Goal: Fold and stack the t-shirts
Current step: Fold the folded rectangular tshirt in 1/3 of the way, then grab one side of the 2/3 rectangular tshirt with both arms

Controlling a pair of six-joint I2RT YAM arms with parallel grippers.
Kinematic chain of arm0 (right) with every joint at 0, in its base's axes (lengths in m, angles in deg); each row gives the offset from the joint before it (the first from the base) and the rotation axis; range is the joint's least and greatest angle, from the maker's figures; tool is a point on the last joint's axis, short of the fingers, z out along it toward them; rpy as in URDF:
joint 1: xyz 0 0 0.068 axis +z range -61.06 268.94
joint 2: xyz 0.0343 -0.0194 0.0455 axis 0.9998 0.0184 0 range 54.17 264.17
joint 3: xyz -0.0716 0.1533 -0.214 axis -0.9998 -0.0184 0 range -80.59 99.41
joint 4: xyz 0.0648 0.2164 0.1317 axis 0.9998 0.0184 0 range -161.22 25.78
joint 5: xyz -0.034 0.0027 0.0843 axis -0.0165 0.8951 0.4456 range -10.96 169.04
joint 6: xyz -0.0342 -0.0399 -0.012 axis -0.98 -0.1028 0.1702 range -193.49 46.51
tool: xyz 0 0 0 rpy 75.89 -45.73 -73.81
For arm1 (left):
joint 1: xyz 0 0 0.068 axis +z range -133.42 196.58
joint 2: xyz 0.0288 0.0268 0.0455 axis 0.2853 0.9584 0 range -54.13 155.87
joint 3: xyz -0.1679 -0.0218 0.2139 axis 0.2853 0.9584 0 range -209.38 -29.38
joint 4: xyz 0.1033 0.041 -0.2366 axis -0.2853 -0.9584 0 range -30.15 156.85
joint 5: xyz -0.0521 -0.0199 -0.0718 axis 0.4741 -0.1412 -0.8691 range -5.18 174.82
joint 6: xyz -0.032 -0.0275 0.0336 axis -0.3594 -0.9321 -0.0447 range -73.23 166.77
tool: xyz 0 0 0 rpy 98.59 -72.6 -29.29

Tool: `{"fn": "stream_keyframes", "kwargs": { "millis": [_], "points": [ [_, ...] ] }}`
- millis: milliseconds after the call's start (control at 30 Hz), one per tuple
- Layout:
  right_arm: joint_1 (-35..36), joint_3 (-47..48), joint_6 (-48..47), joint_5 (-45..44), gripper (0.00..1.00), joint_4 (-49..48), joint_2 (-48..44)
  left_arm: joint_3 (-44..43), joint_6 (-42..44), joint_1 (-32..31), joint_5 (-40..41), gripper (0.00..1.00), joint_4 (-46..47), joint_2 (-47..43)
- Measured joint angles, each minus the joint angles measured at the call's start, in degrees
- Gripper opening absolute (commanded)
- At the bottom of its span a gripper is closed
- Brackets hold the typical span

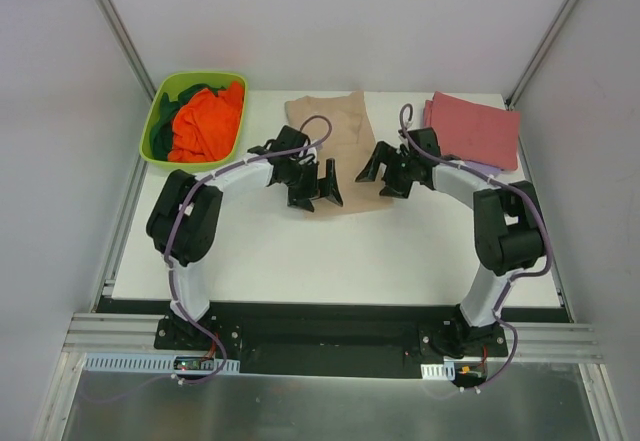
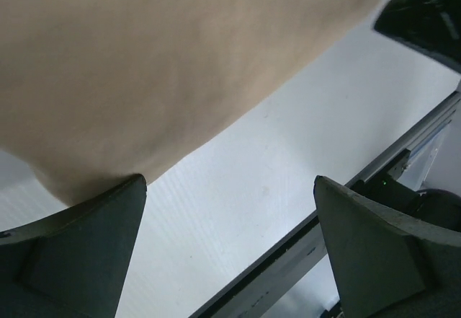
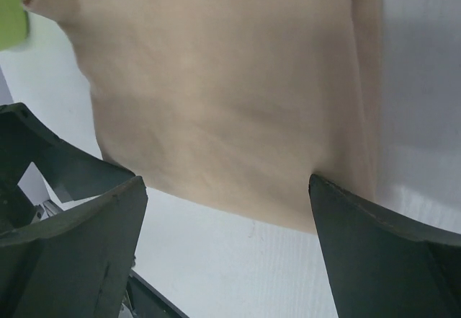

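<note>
The tan-beige t-shirt [image 1: 335, 131] lies flat on the white table [image 1: 330, 251] at the back centre, its near edge under both grippers. My left gripper [image 1: 317, 189] hovers open over that edge. In the left wrist view the tan cloth [image 2: 144, 65] fills the upper left, and the left gripper [image 2: 229, 181] holds nothing. My right gripper [image 1: 384, 173] stands open beside it. In the right wrist view the tan shirt [image 3: 216, 94] lies just past the empty right gripper [image 3: 227, 181]. A folded dusty red t-shirt [image 1: 475, 129] rests on a lavender one [image 1: 492, 168] at the back right.
A lime-green tub [image 1: 157, 126] at the back left holds a bright orange shirt [image 1: 205, 126] and a dark green shirt [image 1: 180, 98]. The table's dark front rail [image 2: 338, 202] runs well clear of the left gripper. The other arm's black fingers [image 2: 425, 15] show at the upper right.
</note>
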Motion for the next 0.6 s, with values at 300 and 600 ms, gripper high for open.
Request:
{"fn": "stream_keyframes", "kwargs": {
  "millis": [300,600],
  "points": [
    [-0.61,-7.69,0.24,0.11,0.96,-1.49,-1.46,9.53,-2.67,1.07,-0.37,0.99,1.33,-0.52],
    [-0.17,-14.67,-0.55,0.02,0.96,-2.1,-7.48,17.33,-4.13,0.87,0.17,0.99,3.32,-6.56]
  ]
}}
